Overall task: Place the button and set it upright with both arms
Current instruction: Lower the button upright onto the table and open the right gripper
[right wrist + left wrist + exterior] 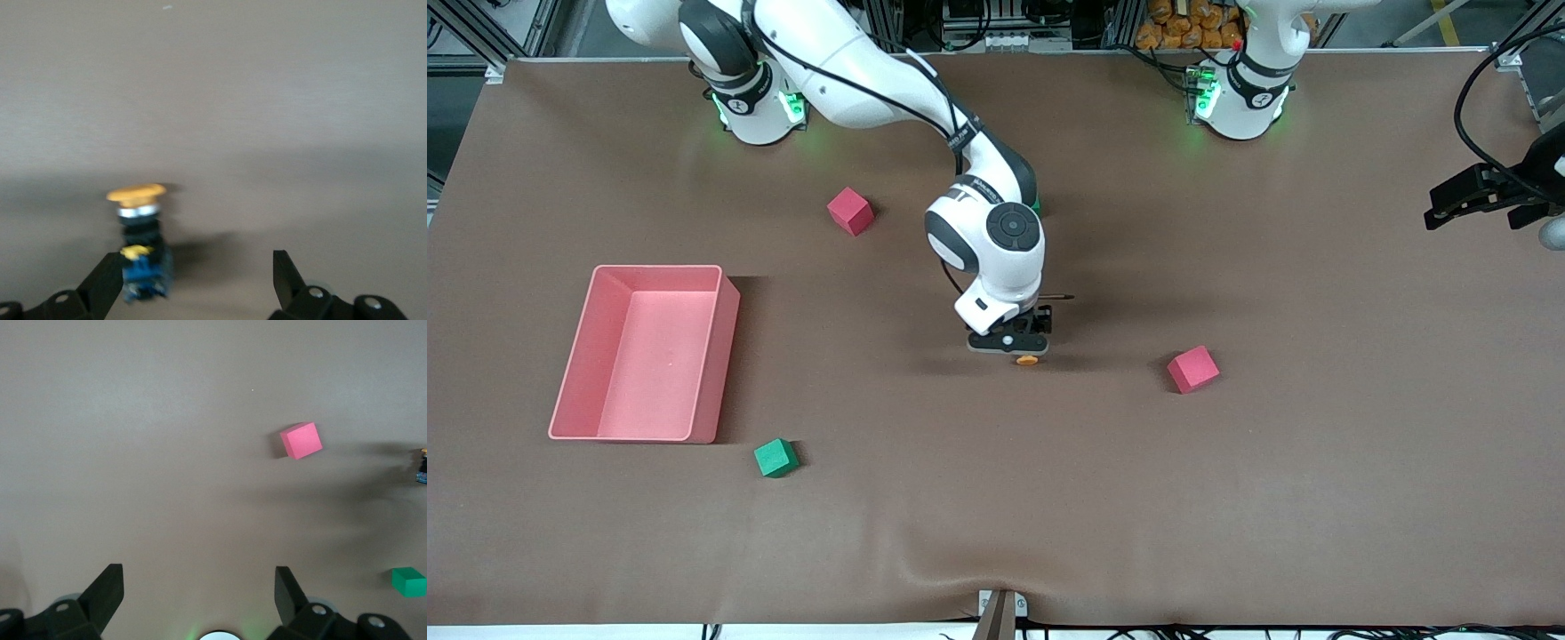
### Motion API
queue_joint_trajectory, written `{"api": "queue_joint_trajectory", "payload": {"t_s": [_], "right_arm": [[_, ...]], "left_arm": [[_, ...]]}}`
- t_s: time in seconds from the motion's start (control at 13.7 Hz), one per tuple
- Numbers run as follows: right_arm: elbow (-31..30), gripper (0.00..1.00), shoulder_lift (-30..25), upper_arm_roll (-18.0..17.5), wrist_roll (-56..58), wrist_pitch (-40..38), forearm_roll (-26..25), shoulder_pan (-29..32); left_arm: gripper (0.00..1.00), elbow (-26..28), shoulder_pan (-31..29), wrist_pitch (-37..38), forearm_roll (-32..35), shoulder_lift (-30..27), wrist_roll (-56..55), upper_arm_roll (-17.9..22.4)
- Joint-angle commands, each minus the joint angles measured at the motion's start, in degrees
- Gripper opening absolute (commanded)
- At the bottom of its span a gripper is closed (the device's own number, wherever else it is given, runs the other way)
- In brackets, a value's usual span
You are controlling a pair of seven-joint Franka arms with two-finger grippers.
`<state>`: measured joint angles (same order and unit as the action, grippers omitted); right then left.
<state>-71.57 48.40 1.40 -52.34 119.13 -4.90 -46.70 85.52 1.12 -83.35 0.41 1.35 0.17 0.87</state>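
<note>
The button (1029, 360) has an orange cap and a black-and-blue body (140, 240). It is at the middle of the table, right under my right gripper (1016, 348). That gripper (197, 267) is open, and the button's blue end lies below one finger (107, 277), not pinched. The cap points toward the front camera, and the button looks blurred. My left gripper (1436, 213) waits open and empty over the left arm's end of the table. In the left wrist view (198, 587) the button (423, 467) shows only at the frame's edge.
A pink cube (1192, 369) lies beside the button toward the left arm's end. Another pink cube (849, 211) lies farther from the front camera. A green cube (775, 458) lies near a pink bin (720, 356) toward the right arm's end.
</note>
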Motion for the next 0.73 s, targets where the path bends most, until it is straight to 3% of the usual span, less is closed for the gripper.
{"api": "queue_joint_trajectory", "payload": {"t_s": [0.0, 0.37, 0.66], "right_arm": [[-0.9, 1.0, -6.9, -0.3, -0.1, -9.5, -1.4, 2.0], [-1.9, 1.0, -15.5, 0.7, 16.6, -25.4, -2.5, 7.8], [-4.0, 1.0, -18.3, 0.7, 32.5, -30.9, -4.3, 14.3]], "left_arm": [[1.0, -0.9, 0.2, 0.9, -0.3, 0.3, 0.7, -0.3], [1.0, -0.6, 0.1, 1.5, -0.8, 0.4, 0.7, -0.3], [1.0, -0.4, 0.4, 5.5, -1.8, 4.0, 1.1, -0.6]]}}
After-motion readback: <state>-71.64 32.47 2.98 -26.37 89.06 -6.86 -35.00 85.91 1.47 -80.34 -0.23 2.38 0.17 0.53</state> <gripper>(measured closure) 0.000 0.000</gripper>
